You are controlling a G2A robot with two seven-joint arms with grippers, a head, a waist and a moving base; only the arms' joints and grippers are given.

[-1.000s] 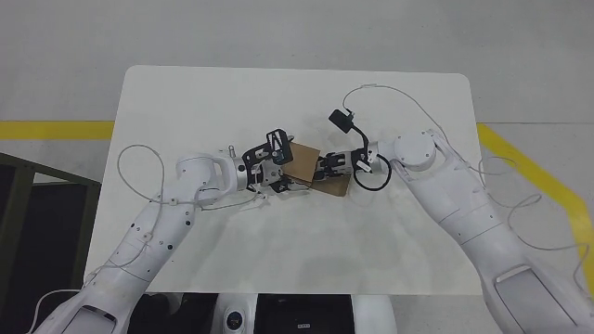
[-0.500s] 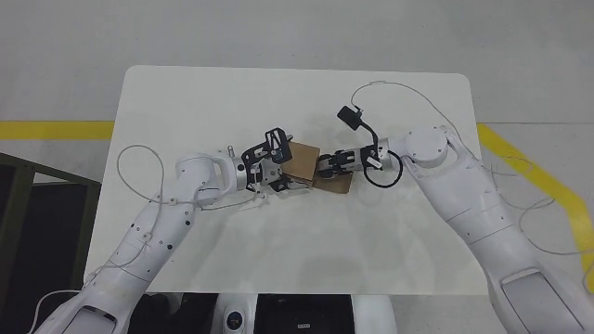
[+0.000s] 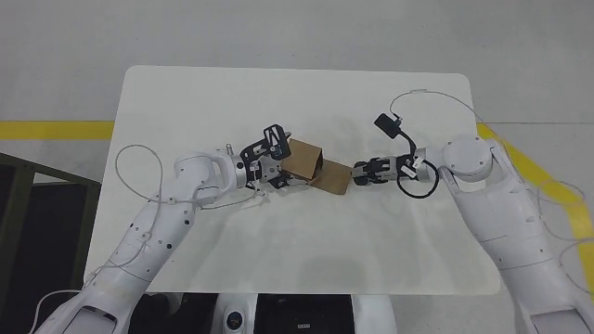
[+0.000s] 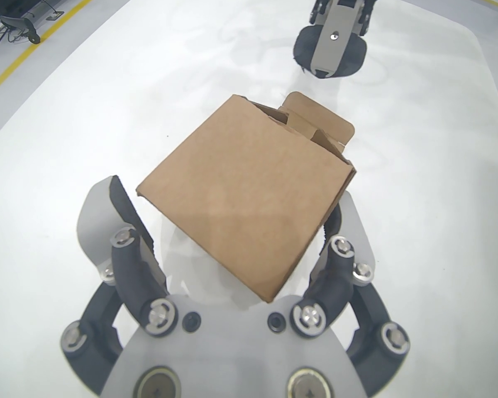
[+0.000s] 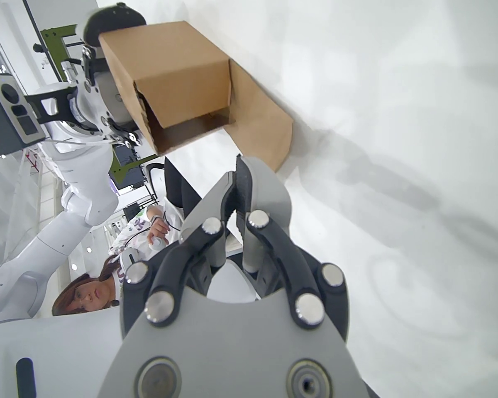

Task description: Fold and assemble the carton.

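When one looks from above, the brown carton [image 3: 312,169] is at the middle of the white tabletop [image 3: 186,102], well apart from all four edges, with its open end turned to the right edge. The left arm comes from the near left corner, bent at the elbow, and its forearm points to the middle. The left gripper [image 3: 272,156] is at the end of the carton that faces the left edge. The right arm comes from the near right corner, also bent, with the forearm almost parallel to the near edge. The right gripper [image 3: 358,173] is just beside the open end, without touching it.

From the left wrist, the left gripper [image 4: 232,205] has its fingers on the two sides of the carton [image 4: 249,209]; the carton sits tilted between them. Farther off, the right gripper [image 4: 321,69] is well above the tabletop, apart from the carton.

From the right wrist, the right gripper [image 5: 237,165] has its fingers pressed together and holds nothing. The carton [image 5: 170,72] shows its open mouth, and one long flap [image 5: 261,126] sticks out well above the tabletop.
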